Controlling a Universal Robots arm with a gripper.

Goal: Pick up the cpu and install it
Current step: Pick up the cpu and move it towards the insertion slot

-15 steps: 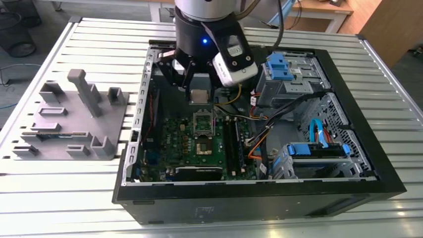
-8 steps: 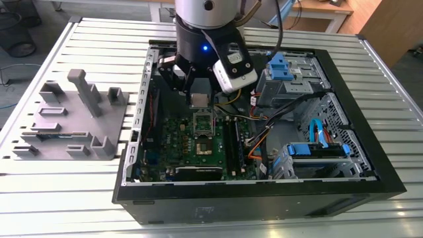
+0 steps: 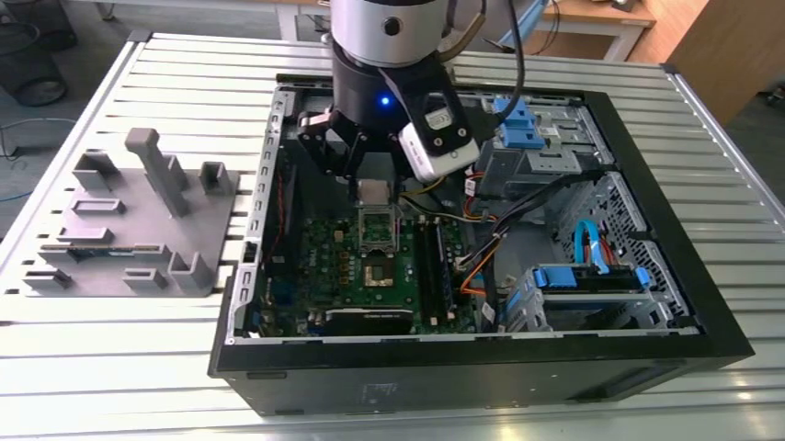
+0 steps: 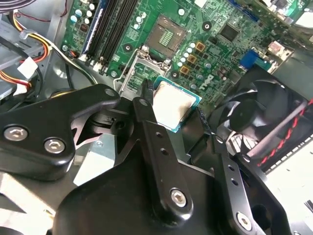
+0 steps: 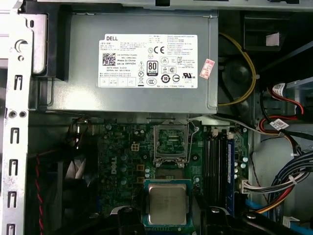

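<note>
Second wrist view — the black hand [image 4: 174, 101] grips the flat, square, silvery cpu [image 4: 176, 107] by its edges.

We find a white rectangular printed label [image 5: 150, 60] centred on the grey metal power supply box [image 5: 88, 98], a small pink sticker [image 5: 208, 68] just beside it, faint pale lettering on the green motherboard [image 5: 122, 147]

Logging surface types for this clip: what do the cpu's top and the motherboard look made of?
The cpu: pale silvery metal top, matte with a dull sheen, on a thin green base. The motherboard: green circuit laminate, likely fibreglass, slightly glossy, with soldered parts.
</note>
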